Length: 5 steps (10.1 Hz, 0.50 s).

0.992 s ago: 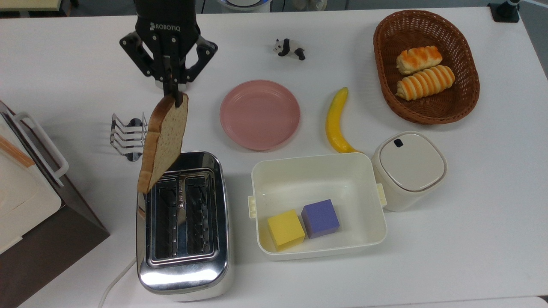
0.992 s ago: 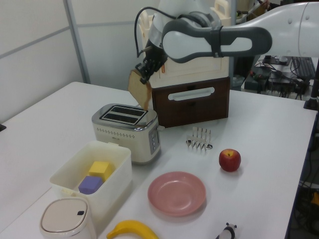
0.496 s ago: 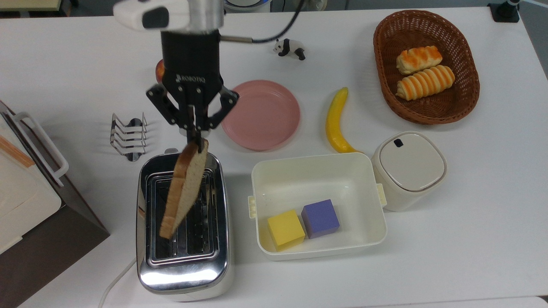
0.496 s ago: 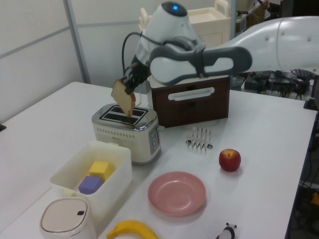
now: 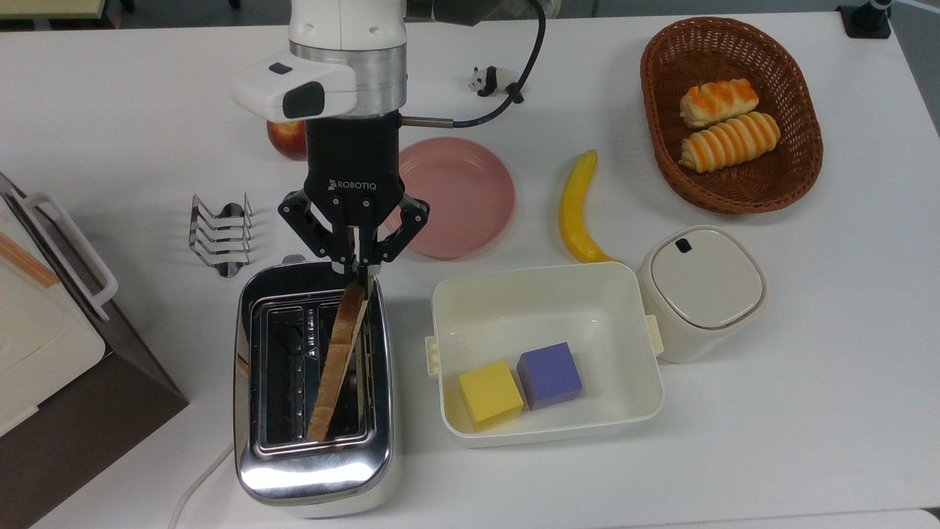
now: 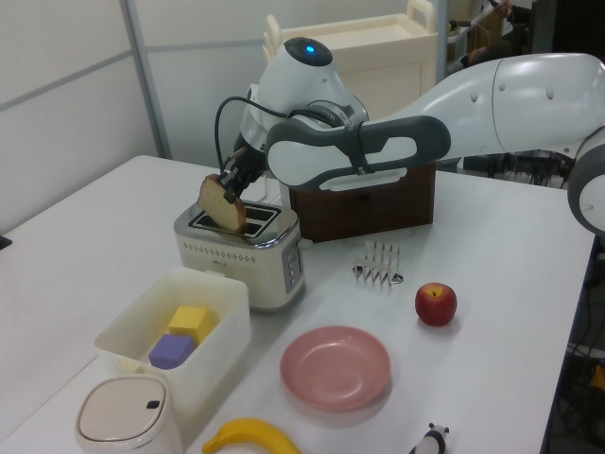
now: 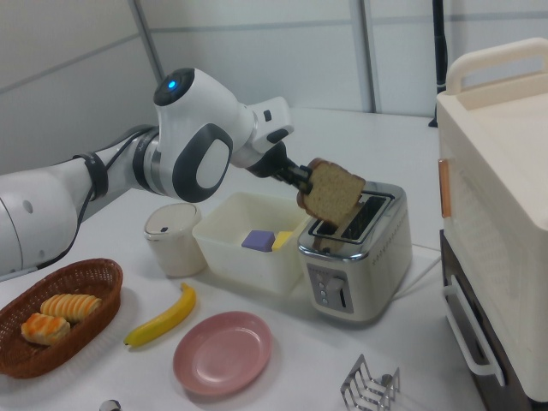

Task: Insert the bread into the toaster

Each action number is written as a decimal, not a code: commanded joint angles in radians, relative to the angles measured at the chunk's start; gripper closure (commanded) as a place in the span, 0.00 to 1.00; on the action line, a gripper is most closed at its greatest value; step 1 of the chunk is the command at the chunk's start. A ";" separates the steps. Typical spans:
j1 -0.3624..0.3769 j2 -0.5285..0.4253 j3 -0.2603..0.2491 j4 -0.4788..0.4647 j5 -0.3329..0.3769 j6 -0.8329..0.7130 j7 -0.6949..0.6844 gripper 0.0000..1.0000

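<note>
The tool (image 5: 361,266) is pinching the bread (image 5: 338,364) by one crust edge, its fingers closed on the slice, and is holding it edge-down over the toaster (image 5: 314,454). In the top view the slice is hanging out from the tool toward the near edge of the desk (image 5: 771,441), its long axis running almost along the slots but slanting slightly to the top view's left as it goes, so its near end is sitting over the bar between the two slots while the gripped end is lying over the slot on the top view's right. In the right view the bread (image 7: 330,196) is tilting rather than hanging plumb, its lowest corner just at the slot mouth; I cannot tell whether that corner is touching the chrome. The coming move seems to be turning on squaring the slice with the right-hand slot and then lowering, since a skewed slice would likely be catching on the slot rim. To the top view's right of the toaster, the white tub (image 5: 646,360) is holding a yellow cube (image 5: 490,393) and a purple cube (image 5: 549,375); the wicker basket (image 5: 653,88) at the far right is holding two striped rolls (image 5: 728,141); the pink plate (image 5: 459,206) is lying bare.
</note>
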 commanded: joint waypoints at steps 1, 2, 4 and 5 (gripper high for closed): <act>-0.003 -0.007 -0.001 0.016 0.029 -0.175 -0.091 1.00; -0.004 -0.024 -0.004 0.016 0.108 -0.251 -0.135 1.00; -0.001 -0.049 -0.013 0.014 0.167 -0.320 -0.180 0.00; -0.004 -0.050 -0.011 0.013 0.170 -0.318 -0.174 0.00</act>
